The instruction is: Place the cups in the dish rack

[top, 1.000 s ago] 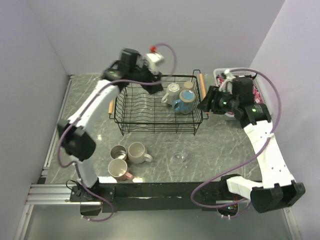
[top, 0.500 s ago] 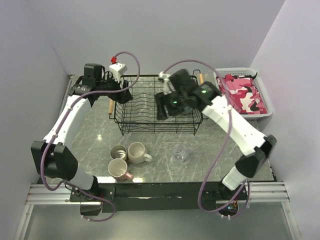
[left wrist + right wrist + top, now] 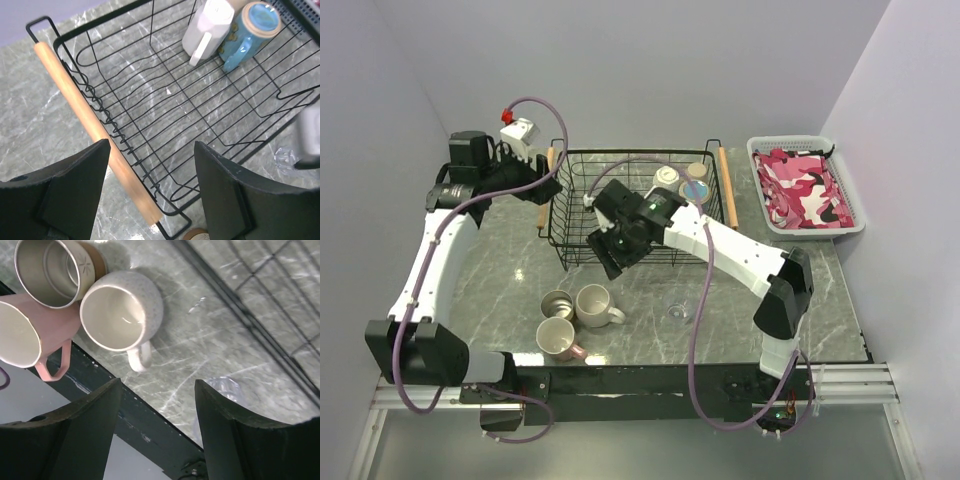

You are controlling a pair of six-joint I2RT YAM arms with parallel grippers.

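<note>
Top external view: in the far right corner of the dish rack (image 3: 670,264), a white mug (image 3: 666,177), blue mug (image 3: 695,191) and tan cup (image 3: 697,170), already loaded. Out on the counter (image 3: 500,270), just in front of the rack: steel cup (image 3: 556,303), speckled white mug (image 3: 592,302) and pink mug (image 3: 556,340), bunched together and touching; clear glass (image 3: 678,311) apart to their right.

Hovering by the rack's near rim, the right gripper (image 3: 157,385), its fingers (image 3: 85,440) spread with nothing between them, looking down on the bunch. Parked by the rack's left wooden handle (image 3: 541,216), the left gripper (image 3: 151,147), fingers apart too, and empty.

Likely trouble: coming down on the speckled white mug with so little room beside it, nudging the steel cup or pink mug, perhaps tipping one toward the counter's near edge. Also a chance of catching the rack wire on the descent, so close to the rim. Clear glass hard to read against the marble, easy to clip in passing.

Against half a second back: right arm swung from over the rack's loaded end to its near left rim; left arm drawn further left. Cups unmoved.
</note>
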